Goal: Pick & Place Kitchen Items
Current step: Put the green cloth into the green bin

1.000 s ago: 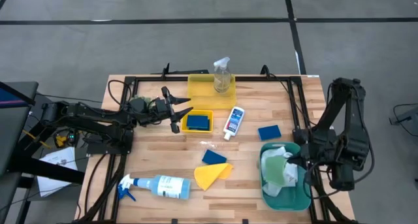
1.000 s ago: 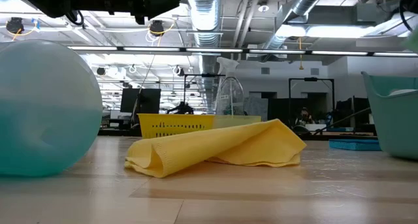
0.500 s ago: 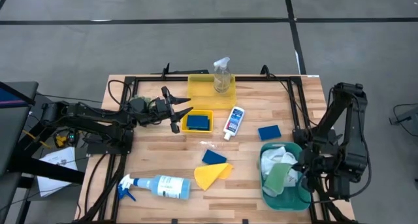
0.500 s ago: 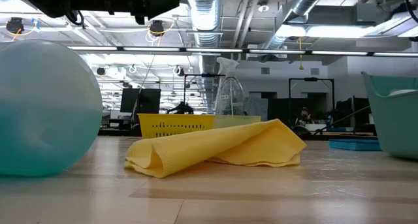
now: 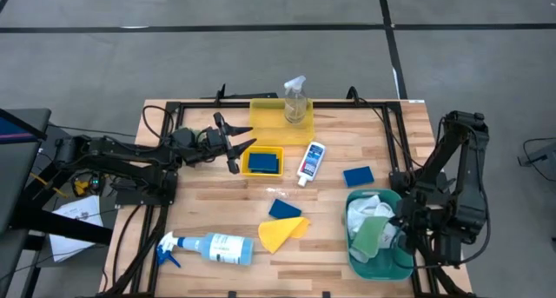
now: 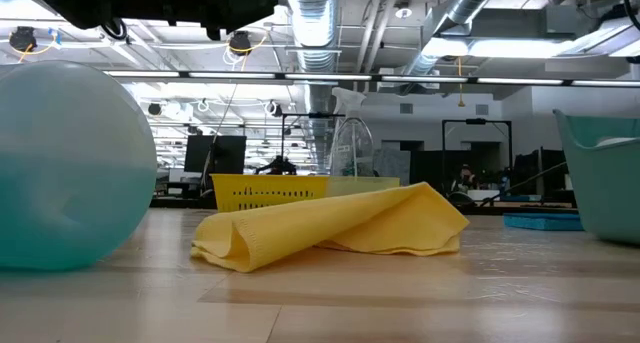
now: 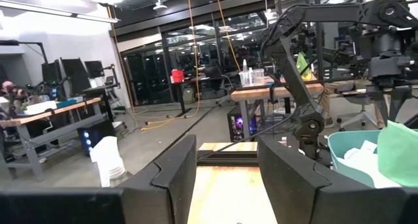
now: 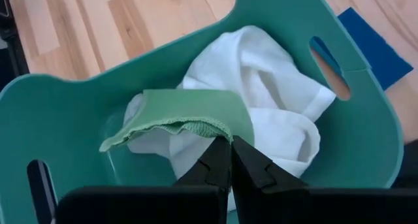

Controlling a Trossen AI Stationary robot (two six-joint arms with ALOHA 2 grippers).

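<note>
Green cloth [image 8: 196, 113] hangs pinched in the right gripper [image 8: 230, 160], fingers pressed together on its folded edge, over the teal bin [image 8: 59, 100]; under it a white cloth [image 8: 274, 113] lies crumpled inside the bin.

Step in hand, as judged: setting the green cloth into the bin. To do it well: keep the pinch on the doubled hem, move straight down within the bin walls, and check that the white cloth is not snagged along.

Left gripper [image 5: 233, 147] hovers well apart from the bin, just beside the small yellow tray [image 5: 280, 150] holding a blue sponge [image 5: 263, 162]; fingers spread, nothing between them.

Other items relative to the bin:
- blue sponge on the table [image 5: 358, 175] just beside the bin's far rim
- yellow cloth [image 5: 282, 233] with another blue sponge [image 5: 284, 208] touching it, near the bin's left side
- small white blue-labelled bottle [image 5: 311, 162] between the bin and the small tray
- blue-white spray bottle [image 5: 208, 247] lying flat, well apart
- clear spray bottle [image 5: 295, 101] upright in the large yellow tray [image 5: 265, 120], well apart

Hard to make out:
- bin floor, covered by the cloths
- how much green cloth sits behind the fingertips
- low view: the near spray bottle fills the left side and hides what lies behind; the bin shows only as an edge, probably its left wall.
</note>
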